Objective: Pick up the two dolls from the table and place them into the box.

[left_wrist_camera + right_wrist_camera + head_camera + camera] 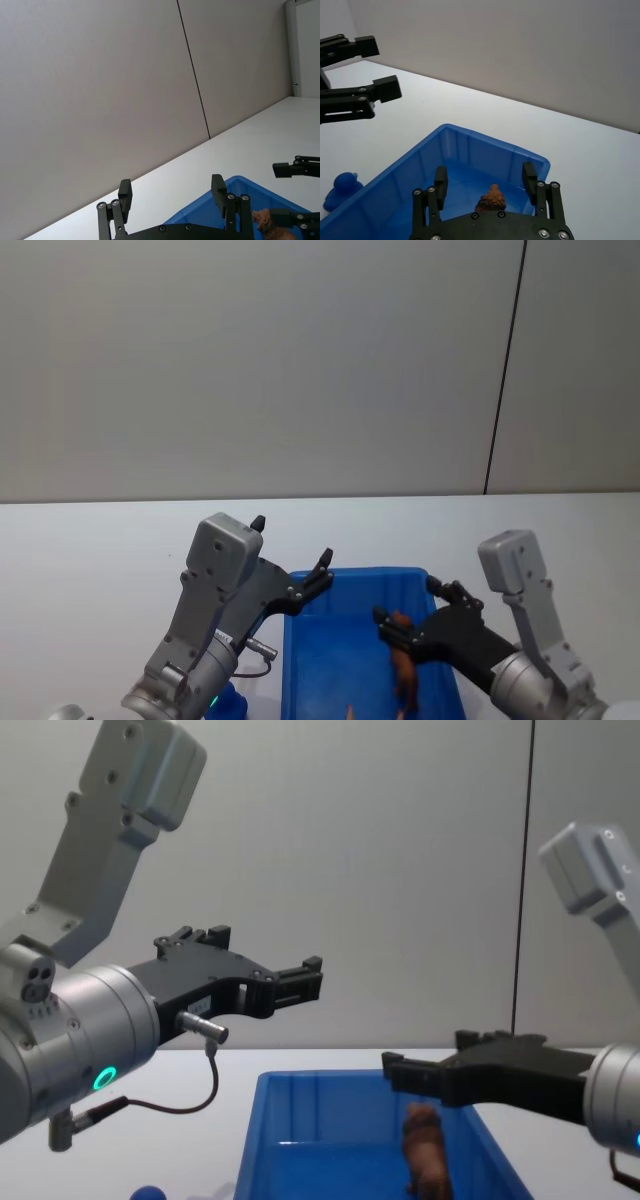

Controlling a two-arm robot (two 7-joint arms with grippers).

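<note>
While the right gripper (484, 171) hangs with its fingers spread wide and touching nothing, the brown doll (490, 198) shows just under the gap between them, inside the walls of the blue box (485, 156); whether it rests on the floor cannot be told. Off to that gripper's left and higher up, the left gripper (171, 182) hovers near the box's left wall, likewise wide and empty. Below it, back toward the robot, the blue doll (341, 189) stands on the white table (580, 165), just outside the box.

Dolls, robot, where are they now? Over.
Left gripper open, beside box. Right gripper open over box, brown dog in it below. Blue doll on table, left of box. Nothing in the way.
</note>
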